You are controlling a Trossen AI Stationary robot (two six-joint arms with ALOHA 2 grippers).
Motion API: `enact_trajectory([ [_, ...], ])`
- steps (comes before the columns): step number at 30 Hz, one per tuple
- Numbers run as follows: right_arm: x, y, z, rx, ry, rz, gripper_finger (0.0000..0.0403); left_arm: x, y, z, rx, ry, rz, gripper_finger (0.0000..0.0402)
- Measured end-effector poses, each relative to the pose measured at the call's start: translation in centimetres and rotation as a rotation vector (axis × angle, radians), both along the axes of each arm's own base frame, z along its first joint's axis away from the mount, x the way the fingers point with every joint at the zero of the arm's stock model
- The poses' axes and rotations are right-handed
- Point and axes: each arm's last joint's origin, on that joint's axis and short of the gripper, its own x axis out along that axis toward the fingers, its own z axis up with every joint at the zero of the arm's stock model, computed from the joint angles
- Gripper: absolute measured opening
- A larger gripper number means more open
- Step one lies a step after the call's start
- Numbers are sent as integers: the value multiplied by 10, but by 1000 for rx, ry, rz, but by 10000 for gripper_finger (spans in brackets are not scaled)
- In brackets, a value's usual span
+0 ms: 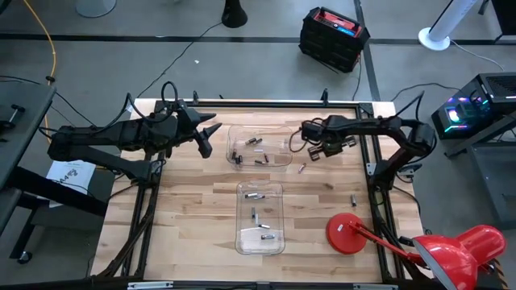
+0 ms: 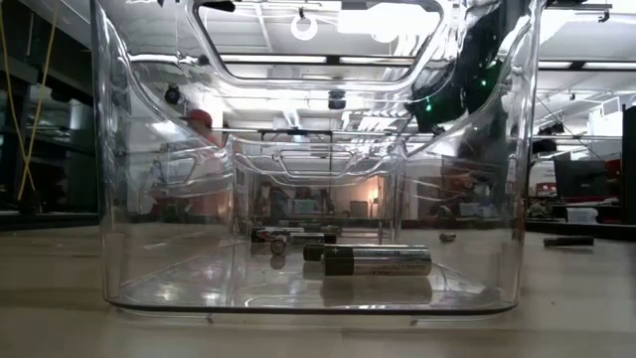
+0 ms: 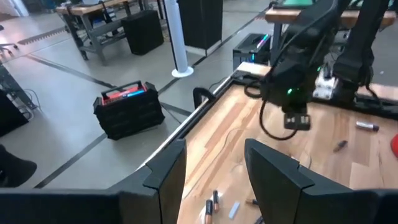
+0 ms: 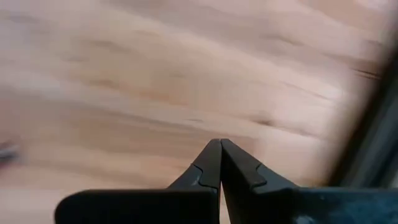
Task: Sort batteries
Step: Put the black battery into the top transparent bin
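Two clear plastic bins sit mid-table: a far bin and a near bin, each with several small batteries lying on its floor. A dark battery lies in the near bin, close to the low camera. Loose batteries rest on the wood. My left gripper hovers open at the far bin's left edge, with batteries to its right. My right gripper is shut with nothing between its fingertips, pointing down over bare wood just right of the far bin.
A red desk lamp has its round base on the table's near right corner, and its head hangs off the edge. A black rail frames the table. More loose batteries lie right of the far bin. Bare wood lies between the bins and the lamp.
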Motion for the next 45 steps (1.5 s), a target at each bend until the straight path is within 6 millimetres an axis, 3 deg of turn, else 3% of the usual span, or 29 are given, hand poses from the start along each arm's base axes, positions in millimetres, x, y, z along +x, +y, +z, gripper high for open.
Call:
enact_trajectory([
  [3, 8, 16, 2, 16, -47, 91, 0, -2, -2, -4, -20, 33, -4, 158],
  [6, 16, 46, 11, 0, -101, 200, 0, -4, -3, -10, -57, 77, 6, 159],
  [13, 36, 167, 19, 146, -576, 443, 0, -8, -8, -39, -180, 155, 51, 158],
  [18, 28, 245, 5, 300, -691, 523, 0, -6, -15, -65, -307, 156, 46, 158],
  [23, 27, 295, -25, 415, -693, 599, 0, -5, -24, -74, -379, 124, 41, 158],
  [26, 38, 308, -44, 402, -648, 626, 0, -4, -28, -74, -377, 110, 30, 158],
  [32, 65, 319, -56, 350, -554, 716, 0, -4, -35, -73, -403, 87, 21, 159],
  [38, 67, 315, -48, 299, -479, 811, 0, -4, -38, -73, -388, 67, 38, 159],
  [45, 66, 312, -25, 289, -564, 883, 0, 0, -38, -68, -400, -3, 29, 159],
])
